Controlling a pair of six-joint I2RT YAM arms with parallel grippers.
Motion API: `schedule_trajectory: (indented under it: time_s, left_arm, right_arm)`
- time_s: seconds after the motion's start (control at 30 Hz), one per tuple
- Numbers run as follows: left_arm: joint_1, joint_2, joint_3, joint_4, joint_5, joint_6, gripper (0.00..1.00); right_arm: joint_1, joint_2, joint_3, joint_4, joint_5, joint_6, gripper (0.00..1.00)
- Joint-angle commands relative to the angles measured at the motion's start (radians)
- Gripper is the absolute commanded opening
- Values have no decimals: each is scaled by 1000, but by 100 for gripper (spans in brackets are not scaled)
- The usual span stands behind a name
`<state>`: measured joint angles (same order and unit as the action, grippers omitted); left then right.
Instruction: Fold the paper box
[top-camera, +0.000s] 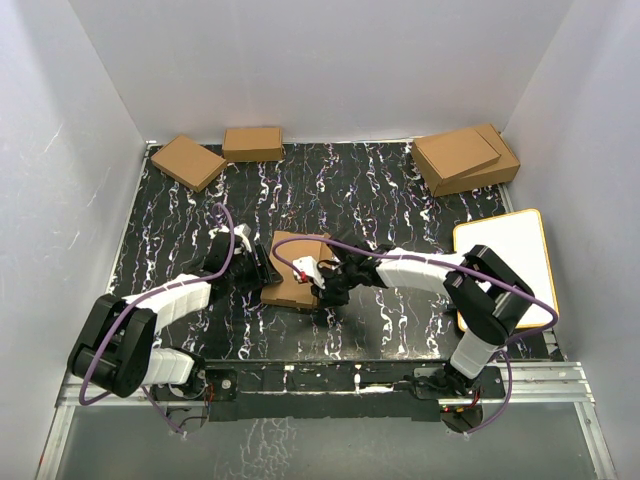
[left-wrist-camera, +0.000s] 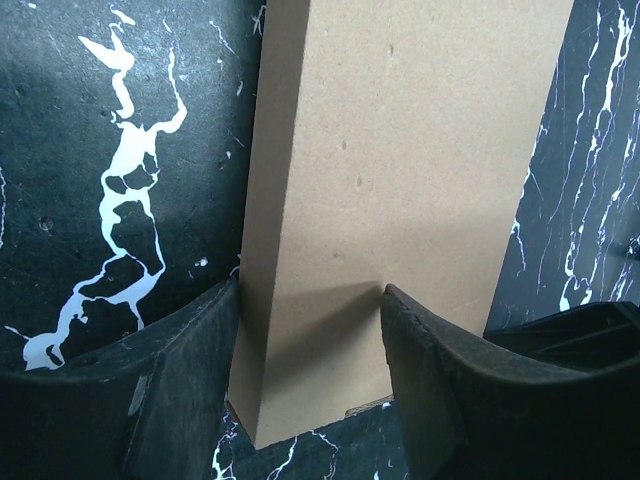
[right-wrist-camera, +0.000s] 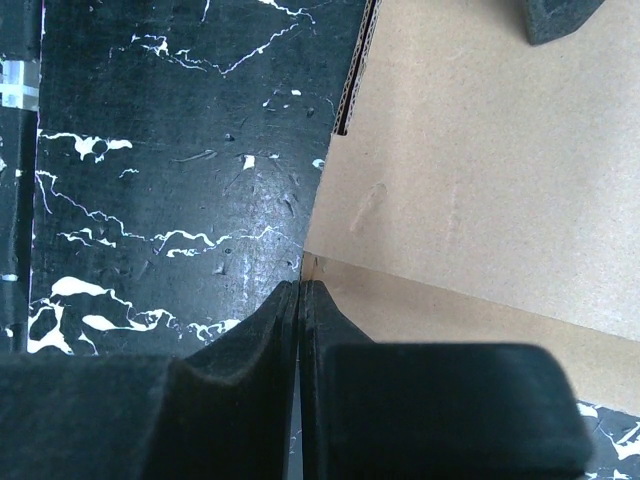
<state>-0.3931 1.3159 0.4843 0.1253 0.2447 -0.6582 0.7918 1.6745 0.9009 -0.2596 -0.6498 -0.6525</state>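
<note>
The paper box lies closed as a thin brown rectangular box in the middle of the black marbled mat. My left gripper is at its left edge. In the left wrist view the left gripper is open and straddles that edge of the box: one finger lies against the side wall and the other rests on the top face. My right gripper is at the box's near right corner. In the right wrist view the right gripper is shut, its tips touching the corner of the box.
Two small brown boxes lie at the back left. Two larger stacked brown boxes stand at the back right. A white board with an orange rim lies at the right edge. White walls surround the mat.
</note>
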Motion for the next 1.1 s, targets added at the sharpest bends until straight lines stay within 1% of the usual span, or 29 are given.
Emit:
schedule_trajectory:
  time_s: [0.0,0.53,1.07]
  left_arm:
    - [-19,8,29,-32,17,-9,56]
    - [-41,29,33,-23,9,-17,55]
    - [-40,19,33,-43,-15,-12,55]
  right_arm:
    - [12,3,59,57,-3,17,8]
    - [12,25,82,47,22,90,8]
    - [-4,14,41,53,38,105,8]
